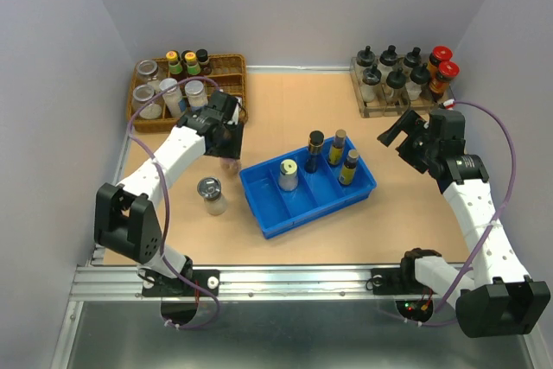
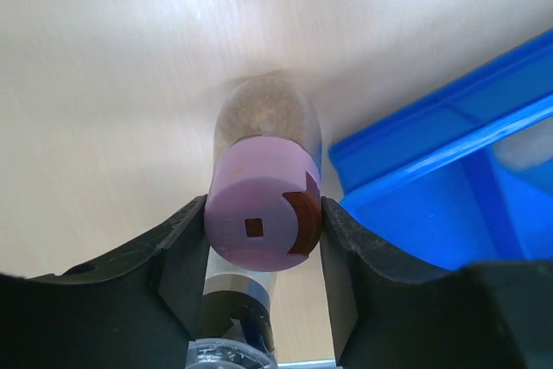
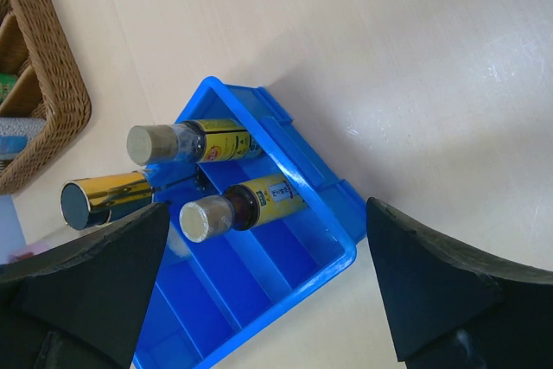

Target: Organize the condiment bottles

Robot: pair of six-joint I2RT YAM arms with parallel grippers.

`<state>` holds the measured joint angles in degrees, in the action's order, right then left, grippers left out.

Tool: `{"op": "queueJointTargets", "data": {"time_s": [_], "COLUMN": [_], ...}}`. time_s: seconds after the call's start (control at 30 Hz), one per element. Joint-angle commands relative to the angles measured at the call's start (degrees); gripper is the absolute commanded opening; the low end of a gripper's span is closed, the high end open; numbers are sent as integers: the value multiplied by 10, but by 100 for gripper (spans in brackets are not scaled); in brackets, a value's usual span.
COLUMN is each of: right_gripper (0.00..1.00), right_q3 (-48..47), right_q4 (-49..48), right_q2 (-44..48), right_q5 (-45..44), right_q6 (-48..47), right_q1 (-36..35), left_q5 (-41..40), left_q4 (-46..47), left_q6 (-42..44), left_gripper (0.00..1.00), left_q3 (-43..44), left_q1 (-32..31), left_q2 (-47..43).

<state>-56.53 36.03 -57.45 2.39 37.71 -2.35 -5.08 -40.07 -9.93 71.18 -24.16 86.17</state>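
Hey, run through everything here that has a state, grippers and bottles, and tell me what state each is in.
Left gripper: shut on the pink-lidded jar.
Right gripper: open, holding nothing.
Pink-lidded jar: capped, clamped at its lid, outside the blue tray.
Grey-lidded jar: capped, upright on the table.
Green-lidded jar: capped, upright in the tray.
Three amber bottles: capped, upright in the tray.
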Motion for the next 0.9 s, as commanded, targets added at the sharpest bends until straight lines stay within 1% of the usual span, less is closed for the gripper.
{"op": "queueJointTargets", "data": {"time_s": [0.0,0.03,0.13,0.17,0.27,0.37,0.4,0.53,0.67,0.73,0.87], "right_gripper": [100,100,100,100,100,100,100,100,100,100,100], "right_q3": [-23,-23,-21,-18,-17,-16,-16,-10,-8,-8,-9], "right_q4": [-7,-7,-7,-7,-7,-7,-7,-7,-6,-6,-6], "right_q2": [6,6,8,8,8,8,9,15,18,18,19], "right_q5": [2,1,1,1,1,1,0,0,1,0,0], "right_q6": [-9,-9,-9,-9,-7,-8,-8,-8,-8,-9,-9], "right_q1": [-2,-3,-3,-3,-2,-2,-2,-2,-2,-2,-2], "left_q5": [15,23,81,130,170,152,149,156,132,138,103], "left_q4": [26,32,31,31,17,-16,-21,-49,-66,-69,-76], "left_q6": [32,39,66,77,95,97,97,97,94,95,84], "left_gripper": [0,0,0,0,0,0,0,0,0,0,0], "left_q3": [77,81,90,89,86,94,96,113,128,128,134], "left_q1": [-5,-6,-11,-18,-83,-150,-157,-172,-183,-188,-193], "left_q2": [-52,-68,-80,-84,-79,-60,-58,-56,-51,-50,-43]}}
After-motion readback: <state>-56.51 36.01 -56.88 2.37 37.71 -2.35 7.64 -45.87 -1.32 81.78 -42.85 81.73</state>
